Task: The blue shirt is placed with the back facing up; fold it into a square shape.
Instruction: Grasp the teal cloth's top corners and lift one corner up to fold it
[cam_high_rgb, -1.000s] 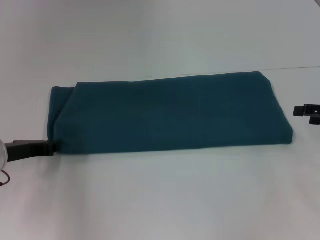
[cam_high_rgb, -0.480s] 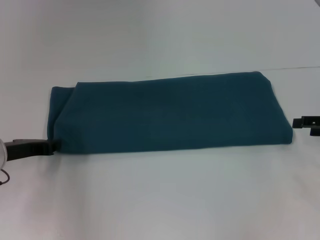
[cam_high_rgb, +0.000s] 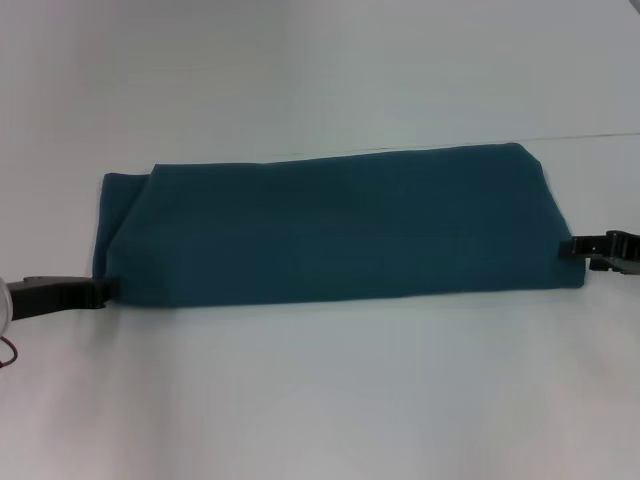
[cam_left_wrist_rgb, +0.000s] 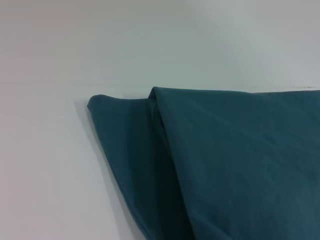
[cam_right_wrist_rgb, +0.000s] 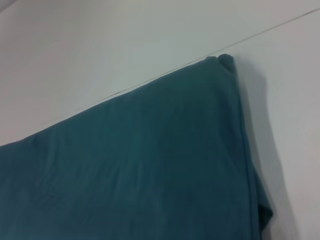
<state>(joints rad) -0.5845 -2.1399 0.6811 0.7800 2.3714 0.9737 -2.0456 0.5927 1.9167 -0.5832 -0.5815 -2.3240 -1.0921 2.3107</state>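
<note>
The blue shirt (cam_high_rgb: 335, 225) is laid across the middle of the white table (cam_high_rgb: 320, 400) as a long, flat band, already narrowed lengthwise, with a smaller flap of fabric left showing at its left end, which is seen in the left wrist view as a lower layer peeking out from under the top one. The left gripper (cam_high_rgb: 98, 292) is set at the near-left corner of the band, touching the fabric edge, and the right gripper (cam_high_rgb: 577, 248) is set against the right short edge, low to the table. The right fingers are parted, but whether the left ones are parted or closed on cloth cannot be told, since only dark tips are shown from the head camera and neither wrist view shows fingers at all. The step in hand is judged to be the taking of both ends so that the band can be folded across into a square. For this to be done well, all layers at each end should be caught together (the loose flap at the left is likely to slip out otherwise), the fabric should be lifted only slightly, and one end should be carried over so that its edges are lined up with those of the other.
</note>
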